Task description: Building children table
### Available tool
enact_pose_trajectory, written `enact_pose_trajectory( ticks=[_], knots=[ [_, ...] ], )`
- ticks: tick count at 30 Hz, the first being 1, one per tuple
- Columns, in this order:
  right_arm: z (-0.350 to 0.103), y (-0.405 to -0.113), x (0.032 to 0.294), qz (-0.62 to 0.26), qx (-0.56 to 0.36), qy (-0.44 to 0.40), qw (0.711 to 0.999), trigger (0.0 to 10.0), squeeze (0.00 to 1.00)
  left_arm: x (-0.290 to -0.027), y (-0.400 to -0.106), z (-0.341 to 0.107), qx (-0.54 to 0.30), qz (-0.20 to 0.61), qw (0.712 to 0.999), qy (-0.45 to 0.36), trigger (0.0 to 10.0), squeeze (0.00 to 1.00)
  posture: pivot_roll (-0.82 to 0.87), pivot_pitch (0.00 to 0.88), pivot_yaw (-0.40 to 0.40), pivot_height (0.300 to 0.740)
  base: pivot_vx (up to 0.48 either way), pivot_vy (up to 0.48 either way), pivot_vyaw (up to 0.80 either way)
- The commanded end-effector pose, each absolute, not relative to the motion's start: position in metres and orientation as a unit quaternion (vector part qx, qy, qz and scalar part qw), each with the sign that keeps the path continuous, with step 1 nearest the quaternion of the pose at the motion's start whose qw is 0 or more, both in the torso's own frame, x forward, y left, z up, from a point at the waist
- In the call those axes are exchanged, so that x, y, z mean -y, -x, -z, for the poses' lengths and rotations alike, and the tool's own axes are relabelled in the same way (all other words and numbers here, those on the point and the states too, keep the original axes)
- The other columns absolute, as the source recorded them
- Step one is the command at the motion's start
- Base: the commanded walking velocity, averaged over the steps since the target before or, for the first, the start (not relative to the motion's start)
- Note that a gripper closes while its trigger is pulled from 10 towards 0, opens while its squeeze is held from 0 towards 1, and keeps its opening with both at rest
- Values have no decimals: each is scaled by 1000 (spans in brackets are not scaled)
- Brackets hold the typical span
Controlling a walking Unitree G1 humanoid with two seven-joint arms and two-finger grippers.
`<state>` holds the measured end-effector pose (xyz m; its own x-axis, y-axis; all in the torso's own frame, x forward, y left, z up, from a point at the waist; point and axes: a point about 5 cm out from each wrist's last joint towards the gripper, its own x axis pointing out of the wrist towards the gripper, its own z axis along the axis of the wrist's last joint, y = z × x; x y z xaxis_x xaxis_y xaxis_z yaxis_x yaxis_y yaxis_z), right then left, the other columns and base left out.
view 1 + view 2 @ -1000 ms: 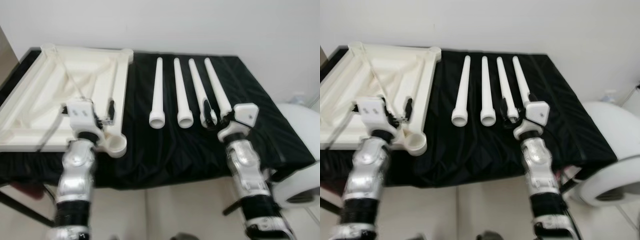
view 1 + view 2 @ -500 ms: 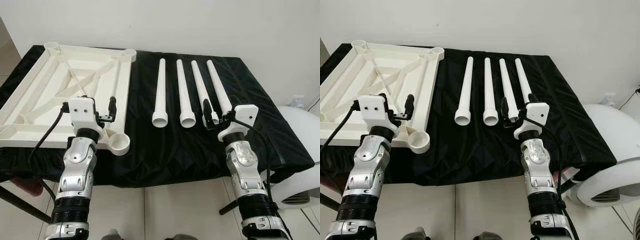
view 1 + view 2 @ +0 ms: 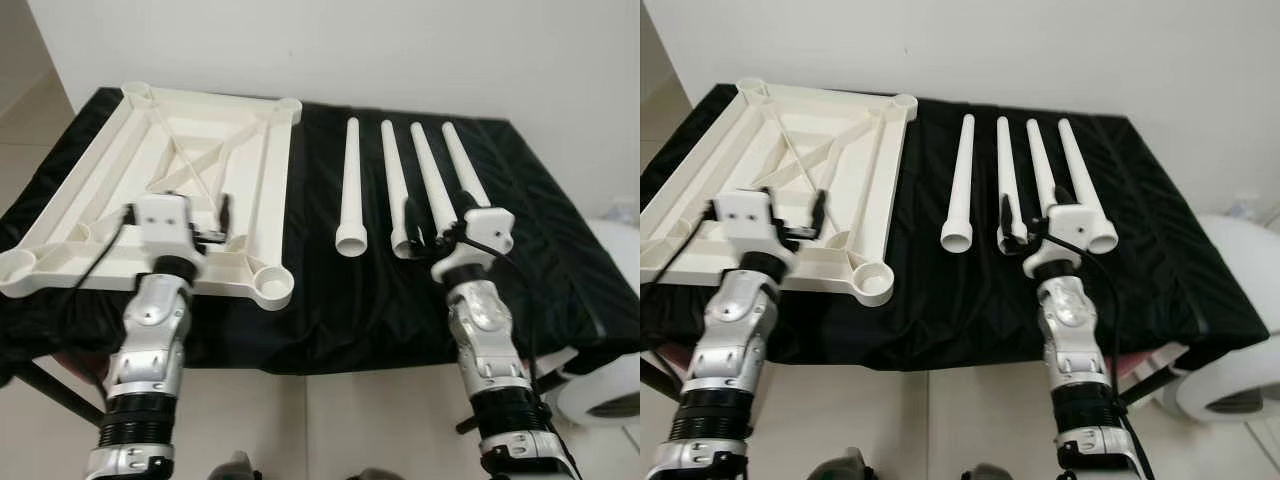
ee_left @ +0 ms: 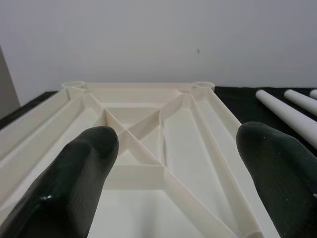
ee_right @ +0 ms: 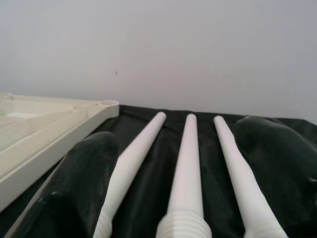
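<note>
A black cloth [image 3: 330, 290] is covering a table standing against a plain white wall [image 3: 400, 50], over a pale tiled floor [image 3: 330, 420] (no writing is showing anywhere). A cream tabletop [image 3: 150, 200] is lying upside down on the left, four white legs [image 3: 349, 190] side by side on the right. The left gripper [image 3: 205, 225] is hovering spread over the tabletop's near edge; the right gripper [image 3: 433, 220] is gaping above the legs' near ends, grasping nothing.
</note>
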<state>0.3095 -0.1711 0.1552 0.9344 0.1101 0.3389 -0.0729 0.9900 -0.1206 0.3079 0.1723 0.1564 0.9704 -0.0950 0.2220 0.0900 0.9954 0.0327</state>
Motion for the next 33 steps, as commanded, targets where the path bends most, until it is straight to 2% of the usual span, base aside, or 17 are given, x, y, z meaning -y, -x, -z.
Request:
enact_pose_trajectory(
  ticks=[1, 15, 24, 33],
  knots=[
    [-154, -309, 175, -39, 173, 52, 983, 10000, 0, -165, -308, -154, 106, 60, 993, -6, 10000, 0, 23, 0, -31, 740, 0, 382, 0],
    [-152, -308, 174, -41, 171, 50, 983, 10000, 0, -158, -309, -159, 115, 81, 989, -37, 10000, 0, 21, 0, -27, 740, 0, 19, 0],
    [-153, -310, 174, -41, 167, 49, 984, 10000, 0, -151, -309, -166, 123, 123, 981, -82, 10000, 0, 25, 0, -28, 740, 0, 0, 0],
    [-155, -310, 178, -41, 169, 50, 983, 10000, 0, -146, -308, -169, 125, 115, 982, -81, 10000, 0, 29, 0, -32, 740, 0, 0, 0]
  ],
)
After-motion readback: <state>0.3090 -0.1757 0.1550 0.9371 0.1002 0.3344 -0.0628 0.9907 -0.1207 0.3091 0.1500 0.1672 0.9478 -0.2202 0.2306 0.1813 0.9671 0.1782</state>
